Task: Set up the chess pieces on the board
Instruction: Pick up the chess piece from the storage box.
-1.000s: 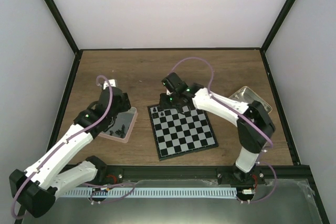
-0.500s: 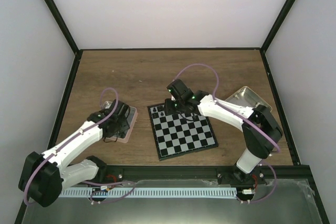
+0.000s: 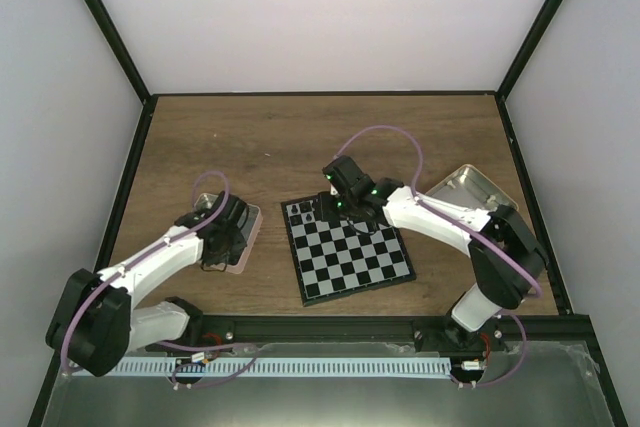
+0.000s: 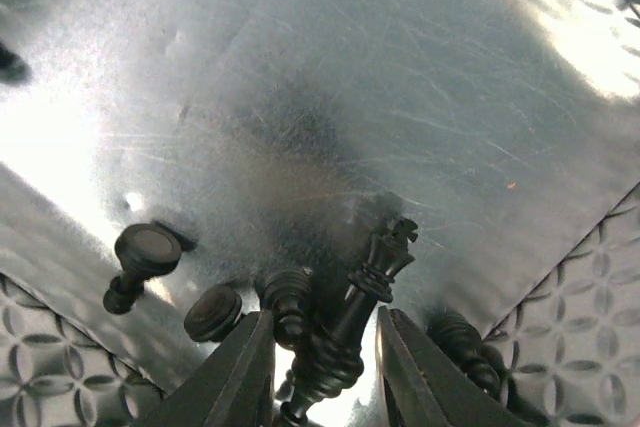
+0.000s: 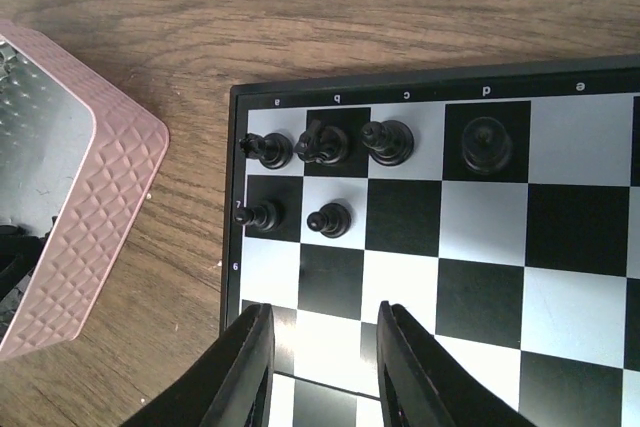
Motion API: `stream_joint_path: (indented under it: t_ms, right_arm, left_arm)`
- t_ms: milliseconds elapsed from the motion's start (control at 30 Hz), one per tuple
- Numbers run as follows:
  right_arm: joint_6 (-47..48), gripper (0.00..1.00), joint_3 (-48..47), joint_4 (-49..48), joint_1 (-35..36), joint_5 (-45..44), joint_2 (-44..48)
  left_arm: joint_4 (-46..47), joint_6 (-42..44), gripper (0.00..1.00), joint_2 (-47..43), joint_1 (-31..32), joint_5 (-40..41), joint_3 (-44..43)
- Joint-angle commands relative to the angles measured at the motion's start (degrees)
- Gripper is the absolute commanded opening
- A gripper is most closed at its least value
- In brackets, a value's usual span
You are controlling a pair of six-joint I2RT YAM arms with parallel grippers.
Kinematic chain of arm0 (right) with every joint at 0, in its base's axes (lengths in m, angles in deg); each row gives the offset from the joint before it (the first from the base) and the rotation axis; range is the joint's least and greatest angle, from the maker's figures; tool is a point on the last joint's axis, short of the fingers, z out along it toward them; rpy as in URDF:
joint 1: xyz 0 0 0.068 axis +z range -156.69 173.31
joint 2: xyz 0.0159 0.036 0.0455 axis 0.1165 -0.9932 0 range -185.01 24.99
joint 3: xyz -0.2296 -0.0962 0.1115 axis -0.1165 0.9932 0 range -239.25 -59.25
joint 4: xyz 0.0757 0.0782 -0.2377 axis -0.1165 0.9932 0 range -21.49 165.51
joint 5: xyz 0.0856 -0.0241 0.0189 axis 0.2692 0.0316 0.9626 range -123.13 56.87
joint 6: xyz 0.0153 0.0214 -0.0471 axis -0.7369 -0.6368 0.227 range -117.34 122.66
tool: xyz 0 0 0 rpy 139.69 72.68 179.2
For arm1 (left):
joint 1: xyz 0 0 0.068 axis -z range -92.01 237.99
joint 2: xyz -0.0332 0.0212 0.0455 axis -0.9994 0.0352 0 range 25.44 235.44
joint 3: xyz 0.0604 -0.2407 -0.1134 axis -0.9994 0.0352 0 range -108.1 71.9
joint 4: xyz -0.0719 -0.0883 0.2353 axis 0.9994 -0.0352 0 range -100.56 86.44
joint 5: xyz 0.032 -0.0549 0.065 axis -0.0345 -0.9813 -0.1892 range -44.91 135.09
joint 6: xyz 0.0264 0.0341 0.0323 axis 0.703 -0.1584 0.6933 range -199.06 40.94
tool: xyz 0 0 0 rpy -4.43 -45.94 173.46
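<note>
The board (image 3: 352, 252) lies mid-table, and several black chess pieces (image 3: 312, 213) stand in its far left corner. The right wrist view shows them as a back row (image 5: 388, 141) and two pawns (image 5: 330, 219) on the board (image 5: 500, 247). My right gripper (image 5: 322, 347) hovers over those squares, open and empty; from above it (image 3: 333, 209) is at the board's far left. My left gripper (image 4: 325, 347) is down inside the pink-rimmed tray (image 3: 244, 239). Its jaws stand narrowly either side of a tilted black king (image 4: 375, 277), with a slim gap showing.
Other black pieces (image 4: 140, 257) lie loose on the tray's metal floor (image 4: 350, 77), some right beside the left fingers (image 4: 240, 367). The tray's pink rim (image 5: 90, 207) lies just left of the board. A silver tin (image 3: 482, 187) sits at the right, partly under the right arm.
My left gripper has dropped into the tray and its jaws have narrowed around the black king. The right gripper has shifted slightly nearer over the board's far left corner.
</note>
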State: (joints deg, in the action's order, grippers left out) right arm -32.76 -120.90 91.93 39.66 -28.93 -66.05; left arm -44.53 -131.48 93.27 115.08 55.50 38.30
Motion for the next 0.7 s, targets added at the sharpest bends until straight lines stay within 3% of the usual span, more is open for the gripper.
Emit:
stream_joint_path:
  t_ms: [0, 667]
  right_arm:
    - [-0.26, 0.3, 0.65, -1.4, 0.42, -0.63, 1.71]
    - [-1.09, 0.29, 0.54, -1.48, 0.41, -2.64, 2.67]
  left_arm:
    - [1.48, 0.49, 0.28, 0.52, -1.19, 2.37, 0.24]
    - [1.41, 3.21, 0.05, -0.21, -2.57, 3.44, -1.58]
